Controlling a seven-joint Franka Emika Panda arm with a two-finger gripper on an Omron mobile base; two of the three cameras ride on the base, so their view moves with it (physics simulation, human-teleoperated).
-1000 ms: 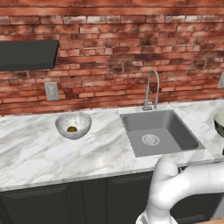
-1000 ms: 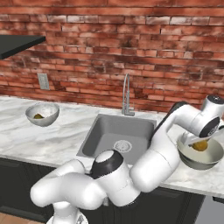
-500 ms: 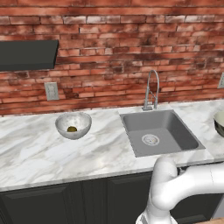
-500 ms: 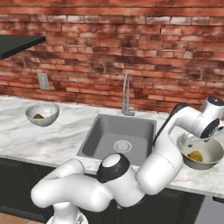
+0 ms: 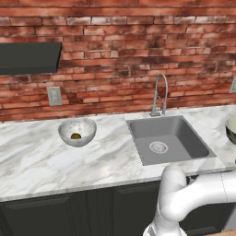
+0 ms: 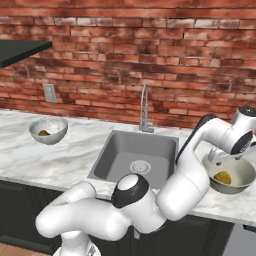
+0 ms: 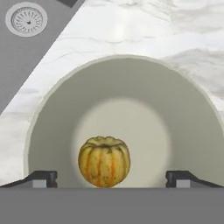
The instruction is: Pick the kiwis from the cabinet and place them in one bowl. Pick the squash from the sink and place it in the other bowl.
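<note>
The squash (image 7: 104, 161), yellow-orange and ribbed, lies free on the floor of the other bowl (image 7: 43, 109), right of the sink (image 6: 117, 157). My gripper (image 7: 111, 179) hangs just above it, open, with one fingertip (image 7: 41, 178) far out on each side and touching nothing. From the right base view the gripper (image 6: 219, 158) stands over the other bowl (image 6: 245, 172) with the squash (image 6: 223, 177) inside. Left of the sink (image 5: 177, 131), the pale speckled bowl (image 5: 87, 126) holds an olive kiwi (image 5: 75, 136). The dark cabinet (image 5: 27, 57) hangs at the upper left.
A tall chrome tap (image 5: 159, 94) rises behind the sink, and the round drain (image 7: 27, 19) is near the hand. A wall socket (image 5: 54, 96) sits on the brick wall. Bare marble counter (image 5: 32, 156) stretches left of the speckled bowl.
The jaws have spread wide and let go of the squash, which now rests in the bowl. The hand has lifted a little above it.
</note>
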